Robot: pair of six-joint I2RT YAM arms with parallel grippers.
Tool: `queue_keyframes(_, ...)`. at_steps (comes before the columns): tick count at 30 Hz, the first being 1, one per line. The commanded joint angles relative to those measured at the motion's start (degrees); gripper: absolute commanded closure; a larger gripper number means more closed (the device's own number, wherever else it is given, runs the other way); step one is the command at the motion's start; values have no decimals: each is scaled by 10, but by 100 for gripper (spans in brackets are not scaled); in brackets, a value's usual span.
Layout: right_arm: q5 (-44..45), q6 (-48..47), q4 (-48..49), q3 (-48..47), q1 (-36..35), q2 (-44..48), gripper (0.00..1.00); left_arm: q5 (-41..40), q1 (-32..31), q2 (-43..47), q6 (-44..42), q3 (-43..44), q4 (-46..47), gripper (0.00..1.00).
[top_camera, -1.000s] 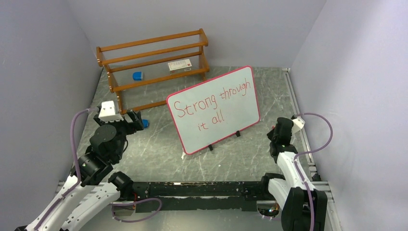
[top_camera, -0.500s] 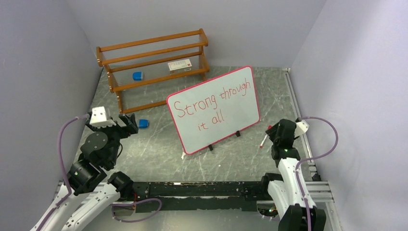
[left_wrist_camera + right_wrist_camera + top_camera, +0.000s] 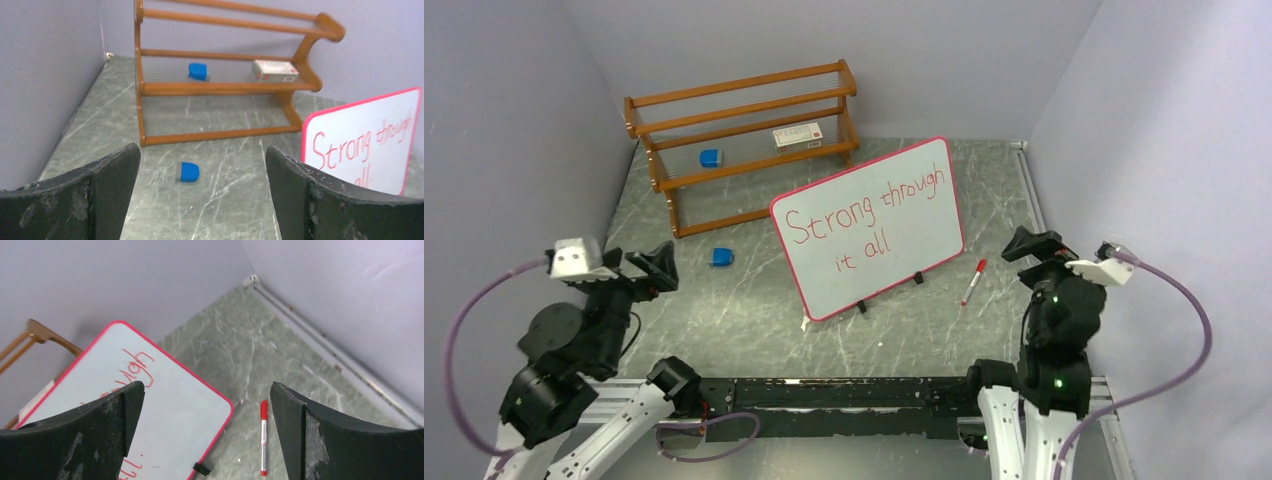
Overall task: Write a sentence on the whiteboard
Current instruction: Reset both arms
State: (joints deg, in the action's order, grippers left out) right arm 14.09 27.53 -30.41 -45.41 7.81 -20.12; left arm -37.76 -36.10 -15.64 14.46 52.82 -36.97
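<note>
Left fingers [image 3: 95,200] and right fingers [image 3: 85,440] are found released, empty. The red marker [image 3: 972,283], centre right, is judged light and slick; mid-barrel hold advised.

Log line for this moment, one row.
whiteboard: standing on feet | sentence: written in red, two lines | marker: flat on table, beside whiteboard, unheld | left hand: open, empty | right hand: open, empty

I read one sentence [image 3: 864,218], handwritten in red marker on the whiteboard [image 3: 919,235] in the middle of the overhead view: "Strong through" on the upper line, "it all" beneath. At eleven o'clock from the board, a small white box [image 3: 797,135] on the wooden rack [image 3: 739,100] carries red print too small for me to read.
</note>
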Motion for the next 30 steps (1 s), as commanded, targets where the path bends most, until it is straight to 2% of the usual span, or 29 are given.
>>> queue_keyframes(1,0,-82,-60,-55,-10,33,0,17,3,24,-29,43,-27,2)
queue_keyframes(6,36,-129,-57,-66,-51,76,0,-11,3,70,-12,38,-23,2)
queue_keyframes(13,38,-148,-30,-1,-75,155,0,-29,3,153,15,-44,8,2)
queue_keyframes(30,26,-158,-14,12,-75,181,0,-56,3,155,44,-56,6,2)
